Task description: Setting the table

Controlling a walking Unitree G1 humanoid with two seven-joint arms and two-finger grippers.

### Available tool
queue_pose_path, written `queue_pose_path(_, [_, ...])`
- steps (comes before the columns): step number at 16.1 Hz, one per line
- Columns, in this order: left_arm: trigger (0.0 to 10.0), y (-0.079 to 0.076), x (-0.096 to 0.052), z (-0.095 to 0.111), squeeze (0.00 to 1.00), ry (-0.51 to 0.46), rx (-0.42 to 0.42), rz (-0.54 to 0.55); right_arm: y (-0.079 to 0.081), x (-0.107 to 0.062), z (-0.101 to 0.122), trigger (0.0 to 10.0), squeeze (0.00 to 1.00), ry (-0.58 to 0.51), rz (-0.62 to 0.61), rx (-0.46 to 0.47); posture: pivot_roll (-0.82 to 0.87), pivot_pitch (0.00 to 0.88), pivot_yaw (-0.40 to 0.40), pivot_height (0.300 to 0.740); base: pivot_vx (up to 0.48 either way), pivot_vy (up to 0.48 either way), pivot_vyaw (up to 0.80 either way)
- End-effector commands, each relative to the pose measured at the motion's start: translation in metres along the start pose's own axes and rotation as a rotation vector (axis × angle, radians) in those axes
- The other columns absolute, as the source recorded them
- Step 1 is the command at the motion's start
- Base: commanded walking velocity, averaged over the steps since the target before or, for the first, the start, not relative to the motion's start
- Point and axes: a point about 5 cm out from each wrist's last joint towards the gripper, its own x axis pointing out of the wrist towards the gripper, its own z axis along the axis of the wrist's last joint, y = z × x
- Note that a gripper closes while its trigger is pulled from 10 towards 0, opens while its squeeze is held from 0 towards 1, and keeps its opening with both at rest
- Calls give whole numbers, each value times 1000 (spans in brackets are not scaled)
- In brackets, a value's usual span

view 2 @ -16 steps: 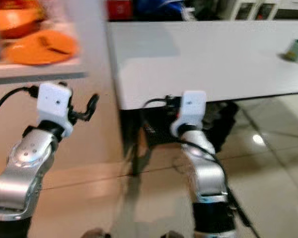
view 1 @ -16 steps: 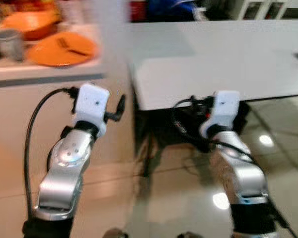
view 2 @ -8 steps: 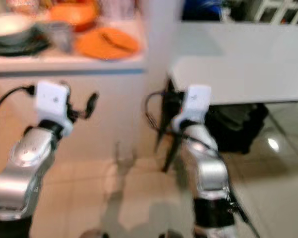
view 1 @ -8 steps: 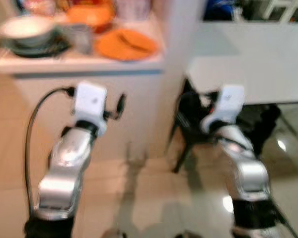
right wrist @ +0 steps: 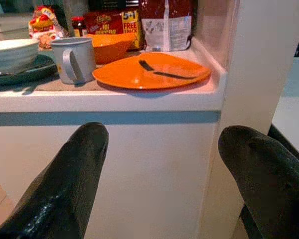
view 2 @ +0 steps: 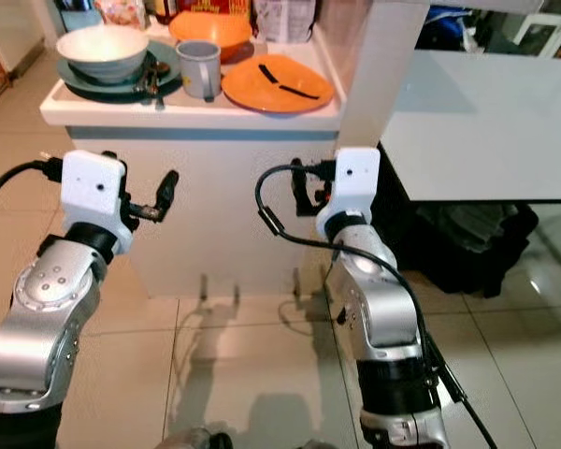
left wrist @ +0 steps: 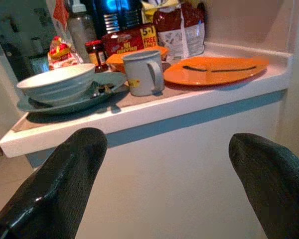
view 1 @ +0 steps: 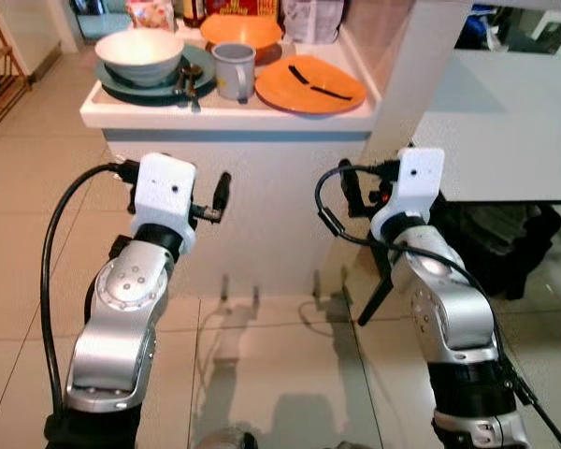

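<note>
Right now I see the orange plate [view 1: 309, 84] on the white counter [view 1: 224, 116], black cutlery [view 1: 316, 82] lying across it, above and ahead of both grippers. Just beside it stands a grey mug [view 1: 233, 70], then a white bowl [view 1: 139, 55] on a teal plate [view 1: 198, 63], with an orange bowl [view 1: 241, 31] behind. My left gripper [left wrist: 159, 184] and right gripper [right wrist: 162, 174] hover below the counter edge facing its front panel, fingers spread wide, nothing between them. Both wrist views give me what the head views crop: a red box [right wrist: 115, 23] and a dark bag [right wrist: 167, 22] against the back wall. Off to my right, the head views take in the white dining table [view 2: 477, 122].
</note>
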Motion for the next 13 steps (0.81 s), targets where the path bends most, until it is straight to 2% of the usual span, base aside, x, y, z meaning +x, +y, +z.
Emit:
queue_pose_path(1, [10000,-4,1,3,0,-16,-5,-16,-6,1,1,10000,0,-6,-22,-14,28,71,-37,740,401,0,0])
queue_pose_path(13, [10000,-8,-1,2,0,-14,0,-39,-7,2,-2,10000,0,10,-9,-9,25,74,-38,740,399,0,0])
